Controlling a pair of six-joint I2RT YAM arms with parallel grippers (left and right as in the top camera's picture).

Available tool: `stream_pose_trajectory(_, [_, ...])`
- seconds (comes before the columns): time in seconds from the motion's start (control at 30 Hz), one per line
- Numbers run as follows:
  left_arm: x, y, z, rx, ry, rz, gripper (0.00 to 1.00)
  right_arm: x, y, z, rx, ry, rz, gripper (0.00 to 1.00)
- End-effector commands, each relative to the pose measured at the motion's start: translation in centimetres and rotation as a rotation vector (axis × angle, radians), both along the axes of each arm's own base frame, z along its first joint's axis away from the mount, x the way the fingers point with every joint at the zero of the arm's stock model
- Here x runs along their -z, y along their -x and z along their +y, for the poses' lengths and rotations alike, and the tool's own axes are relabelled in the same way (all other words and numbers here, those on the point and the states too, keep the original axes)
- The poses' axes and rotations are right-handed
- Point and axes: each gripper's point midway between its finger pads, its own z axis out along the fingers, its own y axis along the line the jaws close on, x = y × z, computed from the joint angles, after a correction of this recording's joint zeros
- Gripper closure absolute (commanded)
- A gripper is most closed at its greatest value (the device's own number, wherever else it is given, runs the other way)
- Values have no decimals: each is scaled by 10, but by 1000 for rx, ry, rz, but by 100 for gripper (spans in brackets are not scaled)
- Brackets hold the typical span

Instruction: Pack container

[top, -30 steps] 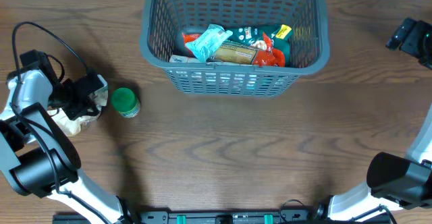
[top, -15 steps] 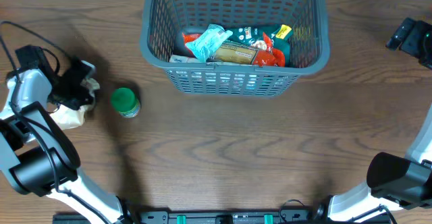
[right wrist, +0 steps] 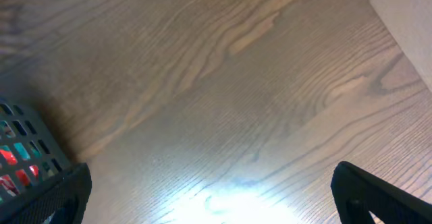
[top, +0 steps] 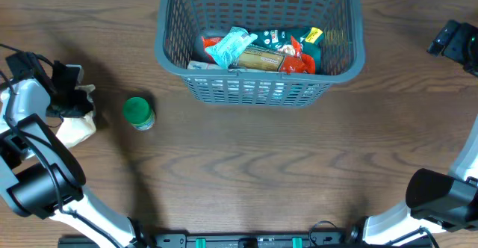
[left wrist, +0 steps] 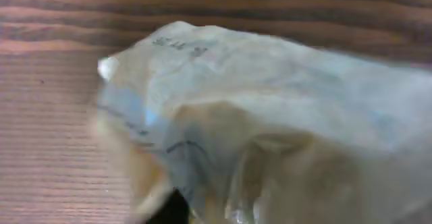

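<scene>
A wooden bench (top: pixel 246 166) seen from above. The container (top: pixel 258 90), a dark grey slotted basket, sits at the far middle edge with several bright snack packets (top: pixel 261 50) already lying in it. At the far left, the left hand (top: pixel 69 98) is right over a pale, crumpled bag (top: pixel 76 128). Its wrist camera shows the blurred bag filling most of the view, and that hand is nearly closed, though whether it is starting to open cannot be told. The right hand (top: pixel 448 37) is parked at the far right edge, spread wide and holding nothing.

The main risk is the bag itself. It looks soft and slack, so a shallow or off-centre pinch could catch only a fold and let it slide out on the way to the container. A green-lidded jar (top: pixel 138 113) stands between the bag and the container. A low carry could knock it over and send it rolling. A sagging bag might also snag on the thick rim.
</scene>
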Motion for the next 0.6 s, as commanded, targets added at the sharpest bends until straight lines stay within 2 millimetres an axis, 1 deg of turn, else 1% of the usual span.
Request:
stream_pose_trajectory(0.0, [14,0,-4,-42,67,6,37,0,2,-4,18,5,2,1])
stream_pose_trajectory(0.03, [14,0,-4,-44,73,-2,41,0,2,-4,18,5,2,1])
stream_pose_trajectory(0.07, [14,-1,-2,-47,72,-5,48,0,2,-4,18,5,2,1])
stream_pose_trajectory(0.1, [14,-1,-1,-51,70,-8,59,0,2,-4,18,5,2,1])
stream_pose_trajectory(0.17, [14,0,3,-58,66,-13,94,0,2,-4,18,5,2,1])
stream_pose_trajectory(0.3, [14,2,7,-69,66,-12,94,0,2,-4,18,5,2,1])
stream_pose_trajectory(0.47, [13,2,7,-62,63,-14,94,0,2,-4,18,5,2,1])
stream_pose_trajectory(0.57, [5,-1,10,-63,48,-30,94,0,2,-4,18,5,2,1])
